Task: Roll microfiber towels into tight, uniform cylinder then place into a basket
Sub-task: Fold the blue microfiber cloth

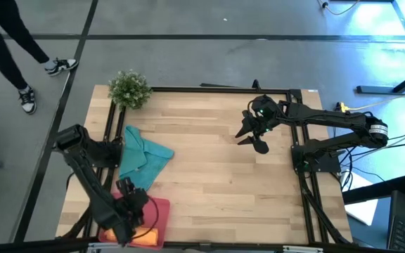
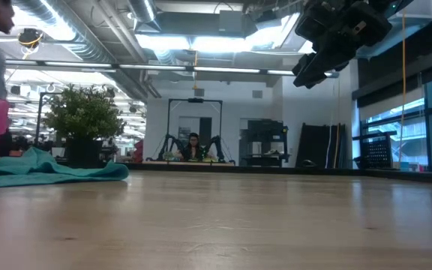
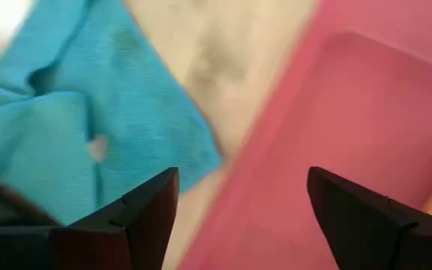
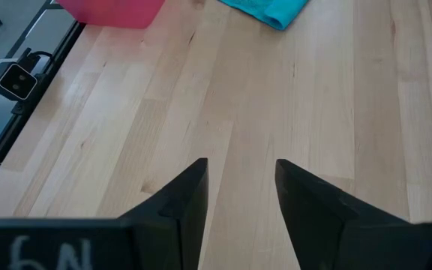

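the left end effector (image 1: 133, 211) hangs over the pink basket (image 1: 162, 211) at the near left corner of the table (image 1: 216, 176). its two dark fingers (image 3: 137, 217) stand well apart with nothing between them; in the left wrist view the basket's pink floor, a strip of bare wood and a corner of the teal towel show in the gap.

the orange towel (image 1: 140, 235) lies inside the basket along its near edge. it shows as a short band whose long axis runs left to right across the table, partly hidden by the left arm; whether it is tightly rolled cannot be told.

the teal towel (image 1: 140, 156) lies on the table just beyond the basket, between it and the potted plant (image 1: 129, 88) at the far left corner. it is crumpled and loosely folded, not rolled. its longer side runs roughly from the far side of the table toward the near side, and one corner points right, toward the table's middle. in the left wrist view one of its corners comes close to the basket's rim with a little wood between them.

the right end effector (image 1: 250, 133) is held in the air above the right half of the table, well apart from both towels. its fingers (image 4: 182, 199) are parted a little and hold nothing.

a person sits in the room far behind the table.
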Robot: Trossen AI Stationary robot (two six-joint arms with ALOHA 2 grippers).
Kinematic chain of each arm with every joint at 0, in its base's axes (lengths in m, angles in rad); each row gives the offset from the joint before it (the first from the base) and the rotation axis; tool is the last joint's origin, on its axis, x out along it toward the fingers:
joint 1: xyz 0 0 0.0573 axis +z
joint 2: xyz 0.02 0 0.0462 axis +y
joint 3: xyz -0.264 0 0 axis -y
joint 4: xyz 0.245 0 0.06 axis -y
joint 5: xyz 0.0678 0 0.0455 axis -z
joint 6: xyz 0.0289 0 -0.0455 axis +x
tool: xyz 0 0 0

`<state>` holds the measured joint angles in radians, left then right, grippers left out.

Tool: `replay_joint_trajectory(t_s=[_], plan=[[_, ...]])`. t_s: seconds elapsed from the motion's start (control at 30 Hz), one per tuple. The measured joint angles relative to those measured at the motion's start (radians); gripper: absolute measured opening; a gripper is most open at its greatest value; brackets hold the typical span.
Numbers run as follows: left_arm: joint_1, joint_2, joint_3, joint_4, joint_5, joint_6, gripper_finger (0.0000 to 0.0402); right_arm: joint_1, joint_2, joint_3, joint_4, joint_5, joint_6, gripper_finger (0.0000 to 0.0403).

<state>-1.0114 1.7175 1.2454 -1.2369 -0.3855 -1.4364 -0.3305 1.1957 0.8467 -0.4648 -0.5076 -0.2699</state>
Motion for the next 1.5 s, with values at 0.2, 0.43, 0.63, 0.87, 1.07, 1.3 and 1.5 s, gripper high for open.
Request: replay_joint_trajectory(t_s=[0.2, 0.43, 0.63, 0.87, 1.07, 1.3, 1.5], plan=[[0.105, -0.064, -0.001, -0.049, -0.002, -0.002, 0.0282, 0.000, 0.000, 0.000, 0.000, 0.000, 0.000, 0.0157], [0.169, -0.196, -0.001, -0.147, -0.105, -0.028, 0.0280, 0.000, 0.000, 0.000, 0.000, 0.000, 0.000, 0.0157], [0.189, -0.345, -0.100, -0.104, -0.169, -0.059, 0.0280, 0.000, 0.000, 0.000, 0.001, 0.000, 0.000, 0.0157], [0.169, -0.409, -0.277, 0.048, -0.198, -0.084, 0.0282, 0.000, 0.000, 0.000, 0.006, 0.016, 0.000, 0.0157], [0.145, -0.410, -0.336, 0.112, -0.198, -0.163, 0.0279, 0.000, 0.000, 0.000, 0.076, 0.016, 0.000, 0.0157], [0.119, -0.410, -0.343, 0.119, -0.200, -0.236, 0.0282, 0.000, 0.000, 0.000, 0.127, 0.016, 0.000, 0.0157], [0.120, -0.410, -0.343, 0.120, -0.201, -0.297, 0.0279, 0.000, 0.000, 0.000, 0.210, 0.016, 0.028, 0.0157]])
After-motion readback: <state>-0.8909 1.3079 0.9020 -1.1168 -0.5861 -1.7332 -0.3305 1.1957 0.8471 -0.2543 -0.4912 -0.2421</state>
